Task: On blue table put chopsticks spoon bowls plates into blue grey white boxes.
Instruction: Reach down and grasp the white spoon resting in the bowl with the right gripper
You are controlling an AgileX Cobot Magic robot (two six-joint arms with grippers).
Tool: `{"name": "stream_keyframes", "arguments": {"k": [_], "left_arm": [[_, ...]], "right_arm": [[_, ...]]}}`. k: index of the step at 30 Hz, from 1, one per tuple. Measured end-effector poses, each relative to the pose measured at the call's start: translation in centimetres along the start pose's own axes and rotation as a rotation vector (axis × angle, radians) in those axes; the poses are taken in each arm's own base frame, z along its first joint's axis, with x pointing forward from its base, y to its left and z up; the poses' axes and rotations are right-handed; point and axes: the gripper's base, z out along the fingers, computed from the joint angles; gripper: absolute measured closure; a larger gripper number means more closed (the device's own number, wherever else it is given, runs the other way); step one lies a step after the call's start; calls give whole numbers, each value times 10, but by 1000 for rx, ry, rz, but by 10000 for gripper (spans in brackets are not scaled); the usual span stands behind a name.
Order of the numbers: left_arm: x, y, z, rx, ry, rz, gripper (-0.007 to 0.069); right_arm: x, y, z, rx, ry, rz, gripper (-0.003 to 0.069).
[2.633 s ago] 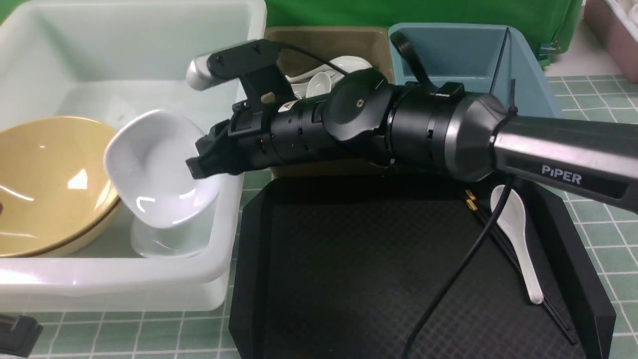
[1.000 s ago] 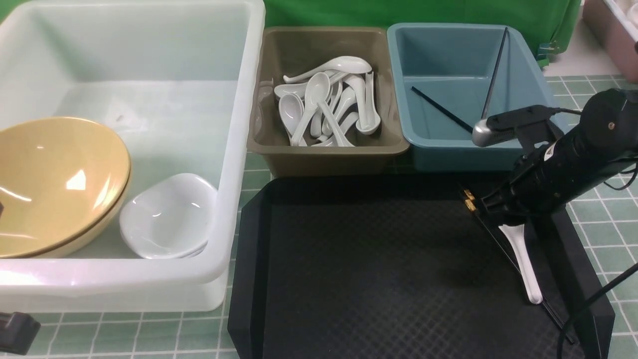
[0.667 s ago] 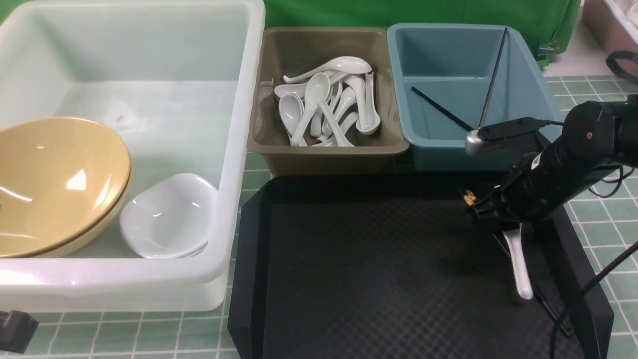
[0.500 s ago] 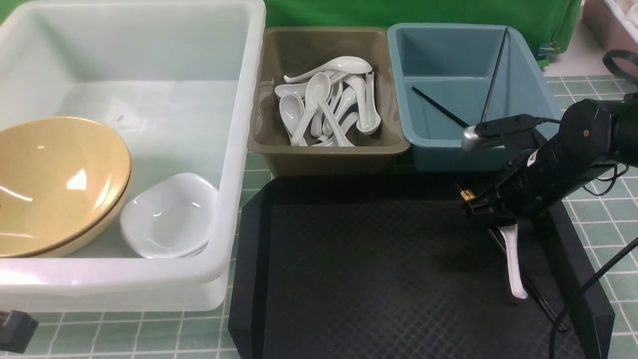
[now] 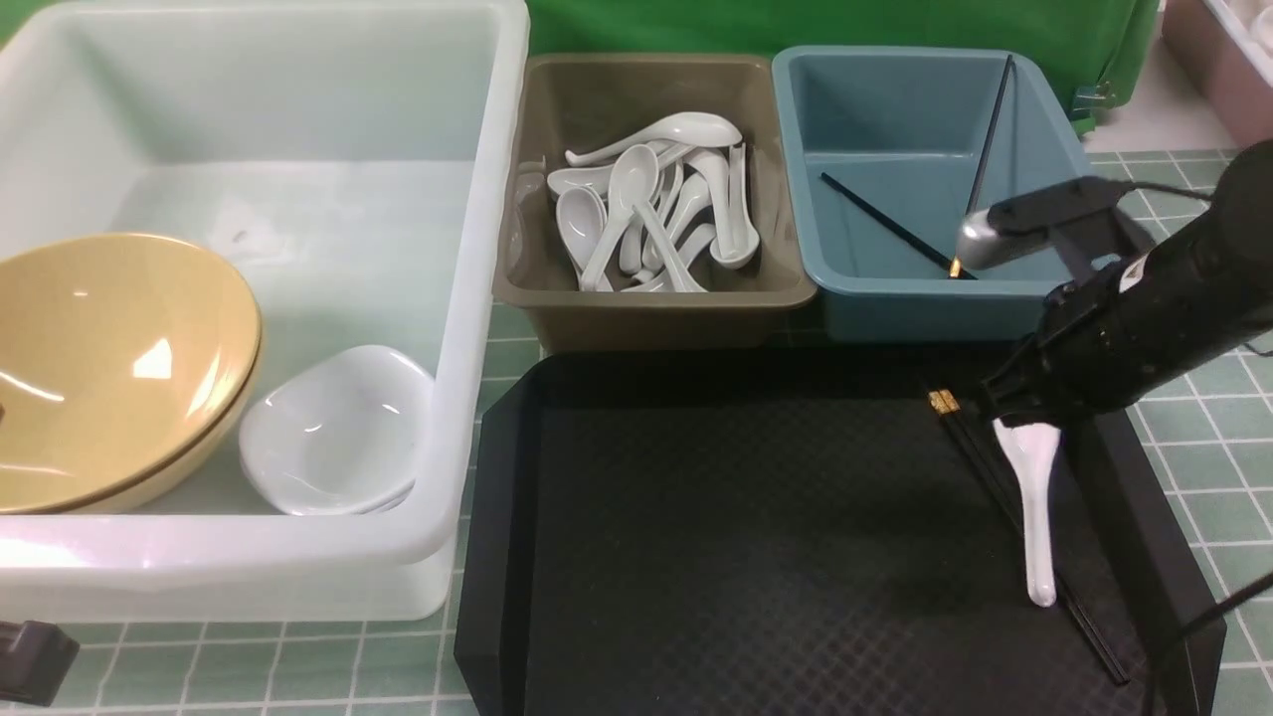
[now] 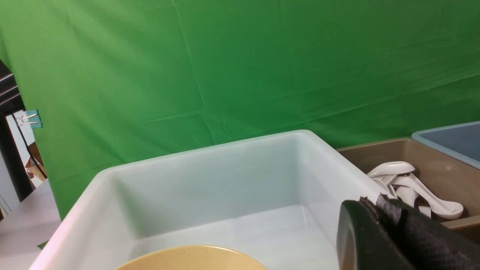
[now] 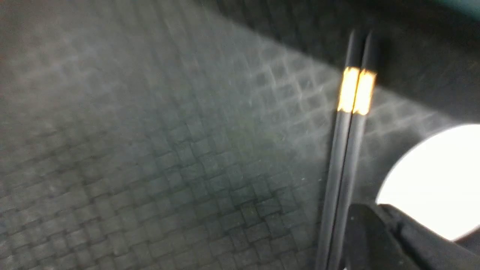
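Front view: right jaws clenched, empty, above black tray on green-tiled tabletop.

Green fabric sheeting is hanging beyond the far edge of the tabletop, its surface creasing, with a teal clip gripping one side edge.

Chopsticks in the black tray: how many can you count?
2: both chopsticks lie side by side on the tray, partly beside, partly under the spoon.
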Motion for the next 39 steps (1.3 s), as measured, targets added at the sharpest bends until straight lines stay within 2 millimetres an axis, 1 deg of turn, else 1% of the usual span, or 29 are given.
{"name": "stream_keyframes", "arguments": {"k": [4, 7, 8, 11, 12, 13, 14, 15, 16, 17, 18, 22, 24, 26, 28, 30, 31, 32, 34, 36, 38, 39], "left_arm": [[1, 0, 0, 5, 6, 0, 623], [1, -1, 0, 6, 6, 0, 623], [1, -1, 0, 6, 6, 0, 623], [1, 0, 0, 5, 6, 0, 623], [1, 0, 0, 5, 6, 0, 623], [1, 0, 0, 5, 6, 0, 623], [1, 0, 0, 5, 6, 0, 623], [1, 0, 0, 5, 6, 0, 623], [1, 0, 0, 5, 6, 0, 623], [1, 0, 0, 5, 6, 0, 623], [1, 0, 0, 5, 6, 0, 623], [0, 0, 0, 3, 4, 0, 623], [0, 0, 0, 3, 4, 0, 623], [0, 0, 0, 3, 4, 0, 623], [0, 0, 0, 3, 4, 0, 623], [0, 0, 0, 3, 4, 0, 623], [0, 0, 0, 3, 4, 0, 623], [0, 0, 0, 3, 4, 0, 623], [0, 0, 0, 3, 4, 0, 623], [0, 0, 0, 3, 4, 0, 623], [0, 0, 0, 3, 4, 0, 623], [0, 0, 0, 3, 4, 0, 623]], "right_arm": [[5, -3, -1, 36, 59, -26, 614], [8, -10, -2, 83, 86, -3, 572], [8, -10, -2, 84, 85, -5, 572], [7, -16, 6, 101, 75, 43, 482], [7, -17, 6, 103, 74, 46, 476], [7, -19, 13, 106, 78, 70, 433], [8, -20, 20, 105, 90, 82, 412], [8, -20, 21, 105, 91, 84, 407], [11, -22, 33, 104, 118, 103, 375], [12, -23, 41, 102, 138, 115, 360], [15, -23, 50, 100, 160, 124, 350], [11, -26, 59, 104, 138, 138, 349], [9, -25, 60, 103, 135, 125, 386], [9, -25, 57, 100, 134, 97, 436], [9, -24, 55, 99, 138, 81, 457], [11, -23, 51, 95, 151, 62, 504], [13, -22, 44, 94, 158, 52, 544], [13, -22, 39, 95, 152, 52, 555], [10, -20, 23, 101, 113, 48, 561], [5, -17, 0, 100, 40, 51, 561], [-1, -14, -15, 88, -12, 56, 561], [-7, -11, -25, 80, -61, 60, 561]]}}
